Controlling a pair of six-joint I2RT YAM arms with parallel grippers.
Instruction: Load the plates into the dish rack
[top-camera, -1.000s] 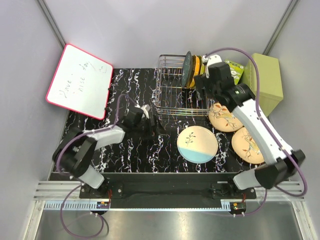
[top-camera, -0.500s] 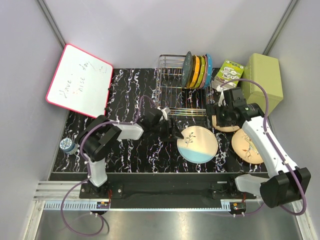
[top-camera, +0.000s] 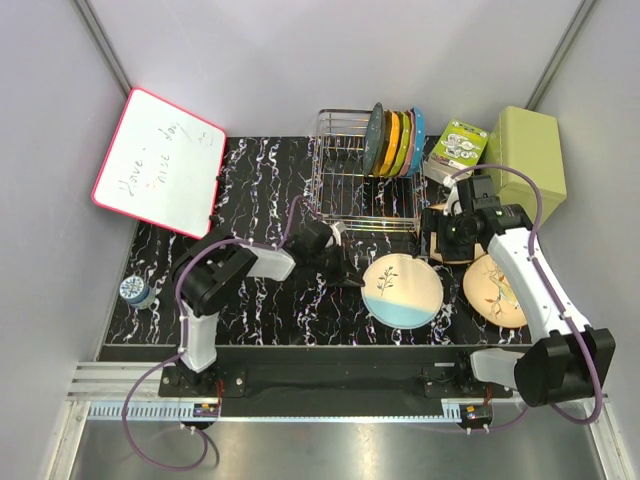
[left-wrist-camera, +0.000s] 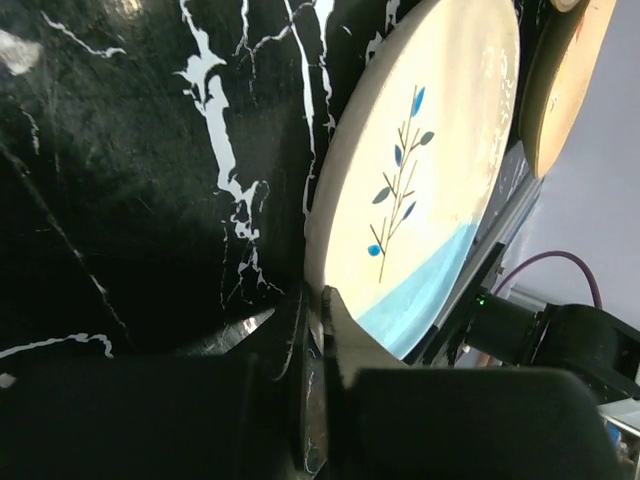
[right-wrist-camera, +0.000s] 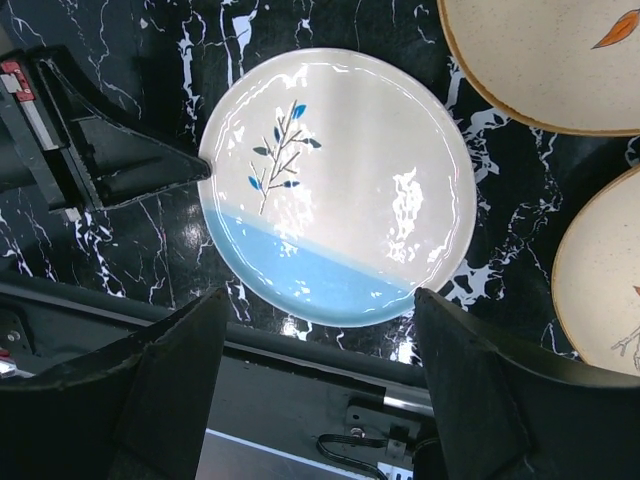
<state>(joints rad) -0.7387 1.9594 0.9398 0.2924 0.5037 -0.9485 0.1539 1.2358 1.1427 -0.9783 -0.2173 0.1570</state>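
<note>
1. Plates first: the cream plate (right-wrist-camera: 340, 180), half light blue with a leaf sprig, lies flat on the tabletop (top-camera: 260, 180), just in front of the dish rack (top-camera: 340, 190).
2. The left pincer (left-wrist-camera: 312, 300) lies low on the tabletop with its fingers together, the tip touching the plate's left rim.
3. The right pincer (right-wrist-camera: 320, 300) hovers above the same plate, fingers spread wide, holding nothing.
4. Two peach plates (top-camera: 497, 290) lie flat to the right. A teal plate (top-camera: 375, 138) stands upright at the rack's right end, beside small plates (top-camera: 400, 140) in bright colours.
5. The step in hand looks like picking up the cream plate. Five of eight seem loaded. The next move likely calls for raising the rim off the flat surface, gripping it, then tilting the plate upright into a free slot.
6. The tabletop is glossy black with white veins. Pale walls surround it. A pink-framed whiteboard (top-camera: 160, 160) leans at rear left, and a green box (top-camera: 530, 160) sits at rear right.
</note>
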